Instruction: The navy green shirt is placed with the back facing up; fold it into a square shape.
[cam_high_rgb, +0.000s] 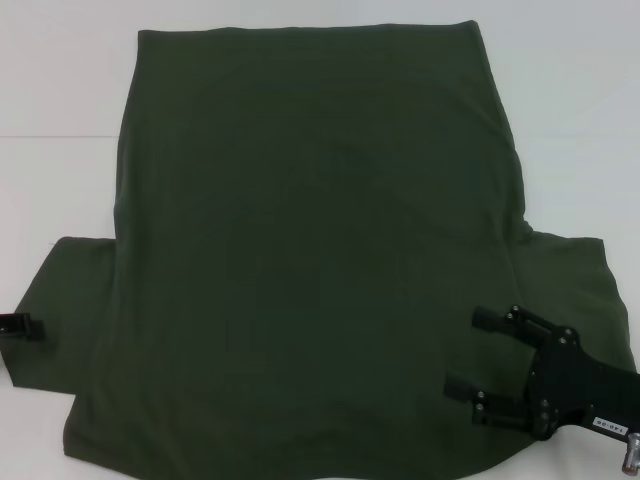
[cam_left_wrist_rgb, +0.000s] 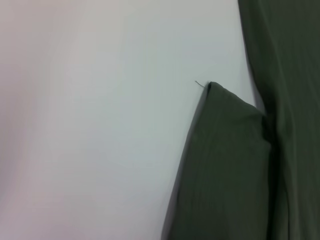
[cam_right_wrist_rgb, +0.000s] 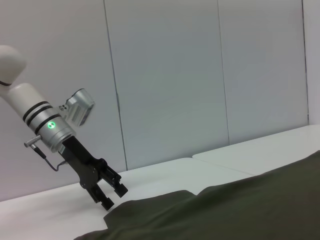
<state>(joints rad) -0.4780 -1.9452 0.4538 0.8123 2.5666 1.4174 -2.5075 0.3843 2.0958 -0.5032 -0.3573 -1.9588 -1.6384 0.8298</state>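
Head view: right gripper (cam_high_rgb: 478, 366) at 4 o'clock, fingers spread wide over the dark green shirt (cam_high_rgb: 310, 250), which lies flat on the white table (cam_high_rgb: 60, 120). Left gripper (cam_high_rgb: 20, 326) at 9 o'clock by the sleeve edge.

Left wrist view: sleeve corner (cam_left_wrist_rgb: 225, 160) on table; own fingers unseen.

Right wrist view: left gripper's jaws wide open, tips just above/at sleeve edge; can't tell if touching.

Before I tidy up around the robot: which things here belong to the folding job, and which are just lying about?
Part of the job:
- shirt, spread flat
- left gripper, at the shirt's left sleeve
- right gripper, open over the right side

Lying about:
- nothing; only the white table
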